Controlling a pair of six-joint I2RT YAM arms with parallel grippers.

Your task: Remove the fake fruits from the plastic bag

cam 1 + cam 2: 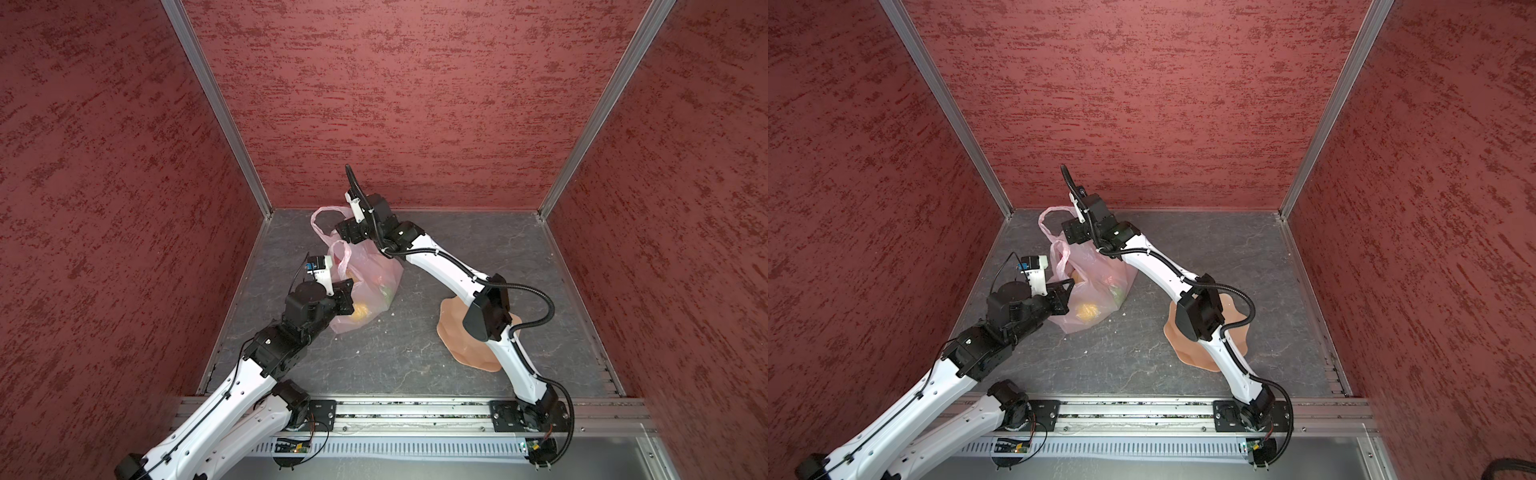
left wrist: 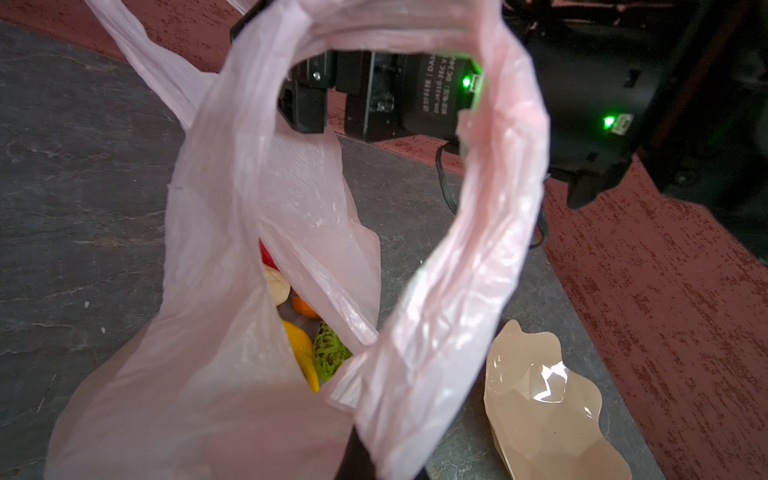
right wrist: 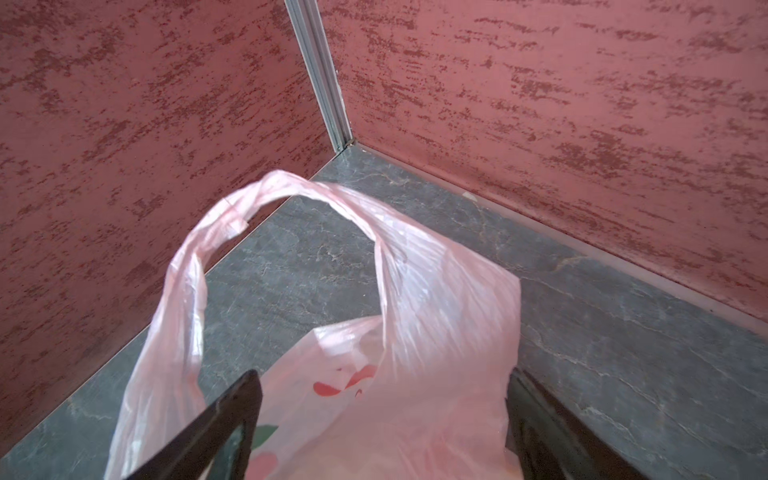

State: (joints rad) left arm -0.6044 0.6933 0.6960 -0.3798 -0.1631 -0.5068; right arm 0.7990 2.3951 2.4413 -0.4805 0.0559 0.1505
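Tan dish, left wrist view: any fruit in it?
No, the tan dish is bare; the fruits sit inside the plastic bag.

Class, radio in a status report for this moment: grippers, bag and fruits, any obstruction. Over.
Left gripper shut on plastic bag. Right gripper open, astride bag. Fake fruits inside bag. Dish apart, nothing blocking.

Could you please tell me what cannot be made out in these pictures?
- Fake fruits: count unclear; the left wrist view shows slivers, and the plastic bag film hides the rest.
- Left gripper: fingertips buried in film in the left wrist view.
- Right gripper: open astride the bag; contact unclear in the right wrist view.
- Dish: the right arm covers part of it in both top views.
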